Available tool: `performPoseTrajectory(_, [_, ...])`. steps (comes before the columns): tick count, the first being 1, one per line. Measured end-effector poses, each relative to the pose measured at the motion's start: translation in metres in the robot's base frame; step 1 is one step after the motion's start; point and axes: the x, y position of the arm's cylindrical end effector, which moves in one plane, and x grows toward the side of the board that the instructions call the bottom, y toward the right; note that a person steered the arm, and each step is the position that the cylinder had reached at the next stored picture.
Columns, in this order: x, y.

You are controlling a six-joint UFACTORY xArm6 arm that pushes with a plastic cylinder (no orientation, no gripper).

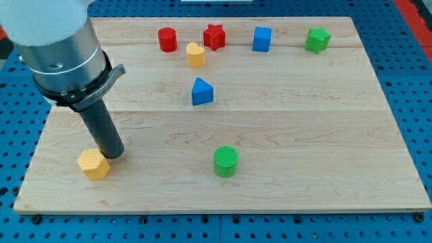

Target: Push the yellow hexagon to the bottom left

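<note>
The yellow hexagon [93,163] lies on the wooden board [304,135] near its bottom left corner. My tip [115,154] rests on the board right beside the hexagon, at its upper right edge, touching or nearly touching it. The dark rod rises from there up and to the left into the grey arm body at the view's top left.
A green cylinder [226,161] stands at bottom centre. A blue triangular block [202,92] is mid-board. Along the top are a red cylinder [167,39], a yellow rounded block [196,54], a red star [214,36], a blue cube [262,39] and a green block [317,40].
</note>
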Motion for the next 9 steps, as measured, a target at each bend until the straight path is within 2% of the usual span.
performPoseTrajectory(2, [0.000, 0.041])
performPoseTrajectory(3, [0.028, 0.040])
performPoseTrajectory(4, [0.034, 0.038])
performPoseTrajectory(9, [0.034, 0.001])
